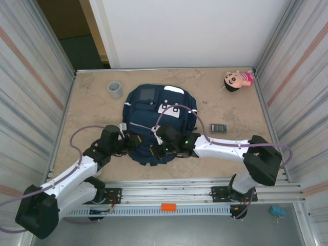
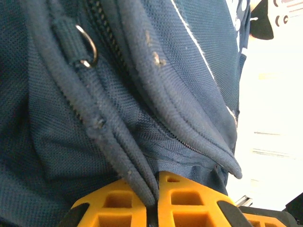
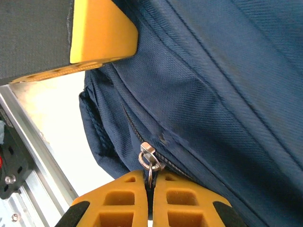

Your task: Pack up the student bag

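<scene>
Top external view, from left to right: we see a grey cup (image 1: 115,89) in the upper left of the table (image 1: 92,115). The left gripper (image 1: 134,143) is at the bag's lower left edge. The navy bag (image 1: 159,120) lies flat in the middle of the frame, and the right gripper (image 1: 163,149) sits on its lower edge. A small dark device (image 1: 219,127) lies just right of the bag, and a doll (image 1: 237,79) is in the upper right corner.

From the left wrist we see the left gripper (image 2: 156,183) at the bottom centre. Its orange fingers (image 2: 187,203) are pressed together, pinching a piped fold of the bag (image 2: 199,85). A metal ring (image 2: 88,47) hangs on the fabric at upper left.

From the right wrist we see the right gripper (image 3: 150,183) at the bottom centre. Its fingers (image 3: 118,203) are closed on the zip pull (image 3: 148,163), and the bag (image 3: 222,94) covers the right of the frame.
</scene>
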Robot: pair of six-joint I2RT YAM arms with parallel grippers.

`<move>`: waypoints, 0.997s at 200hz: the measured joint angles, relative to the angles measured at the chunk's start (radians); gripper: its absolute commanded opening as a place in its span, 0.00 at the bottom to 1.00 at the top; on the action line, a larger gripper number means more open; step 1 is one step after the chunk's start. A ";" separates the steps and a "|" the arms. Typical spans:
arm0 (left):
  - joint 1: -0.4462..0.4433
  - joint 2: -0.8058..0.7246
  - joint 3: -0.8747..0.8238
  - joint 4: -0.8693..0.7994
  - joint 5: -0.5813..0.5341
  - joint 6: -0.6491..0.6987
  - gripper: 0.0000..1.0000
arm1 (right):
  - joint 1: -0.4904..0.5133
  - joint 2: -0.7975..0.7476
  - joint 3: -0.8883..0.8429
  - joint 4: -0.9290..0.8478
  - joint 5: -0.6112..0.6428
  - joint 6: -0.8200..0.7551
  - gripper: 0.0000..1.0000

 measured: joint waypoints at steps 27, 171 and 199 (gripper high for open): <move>0.061 -0.045 0.000 -0.019 0.026 0.036 0.00 | -0.031 -0.041 -0.002 -0.024 -0.010 -0.021 0.00; 0.193 -0.192 0.041 -0.214 0.125 0.332 0.60 | -0.151 -0.196 -0.089 -0.090 -0.100 -0.101 0.00; 0.179 -0.205 0.087 -0.199 0.182 0.490 0.56 | -0.152 -0.196 -0.089 -0.087 -0.121 -0.101 0.00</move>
